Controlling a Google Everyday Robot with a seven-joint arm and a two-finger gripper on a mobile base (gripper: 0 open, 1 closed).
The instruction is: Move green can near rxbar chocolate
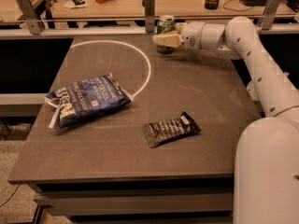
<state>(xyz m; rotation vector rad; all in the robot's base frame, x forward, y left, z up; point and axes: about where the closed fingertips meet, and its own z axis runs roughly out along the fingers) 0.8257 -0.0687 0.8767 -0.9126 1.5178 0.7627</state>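
my end effector (167, 39) is at the green can (165, 24) by the table (201, 92) far edge; i cannot tell whether it grips.

White rounded arm (254, 59), white base (267, 171); cream gripper (162, 39) at far table (196, 97) edge.

Warm, dim, even light falls from above on the dark table (201, 101). The white arm (261, 64) at 2 o'clock shows brightest. At 12 o'clock, the gripper (162, 39) by the green can (165, 24) casts a soft shadow.
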